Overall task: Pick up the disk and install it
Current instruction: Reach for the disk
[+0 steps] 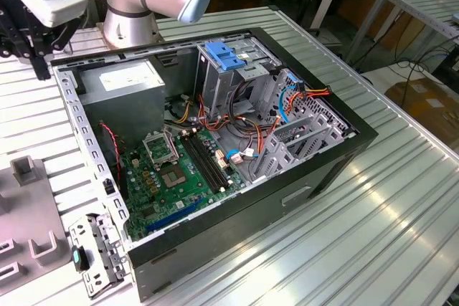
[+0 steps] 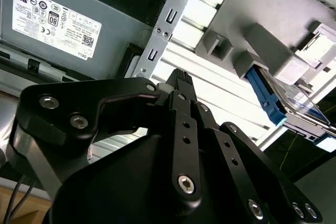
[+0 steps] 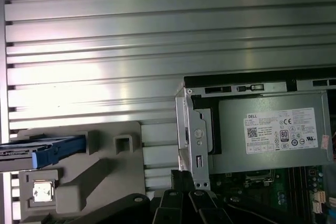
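The disk (image 3: 50,150) lies on edge in a slot of a grey fixture (image 3: 105,171) on the table beside the open computer case (image 1: 215,141). Its blue side rail faces the camera in the first wrist view. In the second wrist view the disk (image 2: 265,95) sits in the same fixture (image 2: 262,40), past my fingertips. My gripper (image 1: 34,59) hovers above the case's corner by the power supply (image 1: 122,77), some way off the disk. The gripper (image 2: 181,77) looks shut with nothing in it. The gripper (image 3: 181,174) points down at the case's metal frame.
The case holds a green motherboard (image 1: 172,170), loose cables and a drive cage with a blue latch plate (image 1: 228,55). A loose metal bracket (image 1: 97,256) lies by the case's near corner. The fixture (image 1: 29,206) takes up the exterior view's left. The arm's base (image 1: 129,12) stands behind the case.
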